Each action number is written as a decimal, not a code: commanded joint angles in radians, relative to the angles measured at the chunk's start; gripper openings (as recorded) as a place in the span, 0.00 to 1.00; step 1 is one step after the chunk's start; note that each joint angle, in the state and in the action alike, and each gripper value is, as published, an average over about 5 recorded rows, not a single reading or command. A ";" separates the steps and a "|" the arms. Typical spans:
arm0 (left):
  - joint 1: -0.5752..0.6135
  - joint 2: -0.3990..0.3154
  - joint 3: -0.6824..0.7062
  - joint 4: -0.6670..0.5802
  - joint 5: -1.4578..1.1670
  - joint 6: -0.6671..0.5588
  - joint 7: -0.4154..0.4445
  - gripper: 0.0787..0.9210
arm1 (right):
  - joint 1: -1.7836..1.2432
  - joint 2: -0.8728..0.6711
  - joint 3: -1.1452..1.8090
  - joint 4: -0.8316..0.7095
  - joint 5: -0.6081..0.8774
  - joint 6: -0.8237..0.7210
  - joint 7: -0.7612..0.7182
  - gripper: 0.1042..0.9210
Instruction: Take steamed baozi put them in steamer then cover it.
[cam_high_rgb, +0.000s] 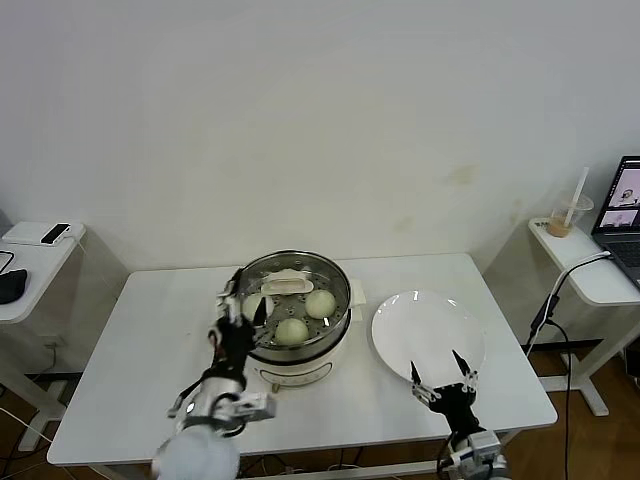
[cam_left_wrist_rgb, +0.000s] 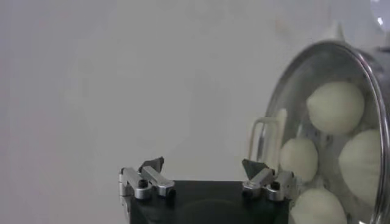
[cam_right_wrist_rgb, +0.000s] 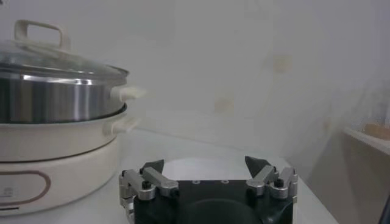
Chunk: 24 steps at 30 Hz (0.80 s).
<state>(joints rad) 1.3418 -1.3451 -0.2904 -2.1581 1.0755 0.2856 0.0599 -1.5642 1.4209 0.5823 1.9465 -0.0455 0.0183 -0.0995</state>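
Lower frame: right gripper (cam_high_rgb: 443, 378) fingers spread, empty, over the white plate's (cam_high_rgb: 400, 320) near rim. Lower left: left gripper (cam_high_rgb: 243, 312) fingers spread beside the steamer (cam_high_rgb: 300, 350) — cover (cam_high_rgb: 287, 285) on, baozi (cam_high_rgb: 292, 330) inside. Covering looks done; next, retract clear.

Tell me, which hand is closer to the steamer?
Left. The left hand is right beside the steamer; the right hand is off over the plate's near rim.
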 joint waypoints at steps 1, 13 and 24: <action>0.283 -0.030 -0.381 0.020 -1.070 -0.388 -0.310 0.88 | -0.009 -0.003 -0.015 -0.016 0.005 0.053 -0.030 0.88; 0.527 -0.033 -0.437 0.025 -1.358 -0.438 -0.231 0.88 | -0.105 -0.057 -0.022 0.044 0.195 0.038 -0.076 0.88; 0.582 -0.065 -0.399 0.063 -1.289 -0.479 -0.216 0.88 | -0.185 -0.109 -0.027 0.040 0.223 0.106 -0.069 0.88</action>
<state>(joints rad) 1.7953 -1.3931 -0.6573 -2.1161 -0.0763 -0.1199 -0.1502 -1.6761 1.3519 0.5598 1.9689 0.1074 0.0898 -0.1572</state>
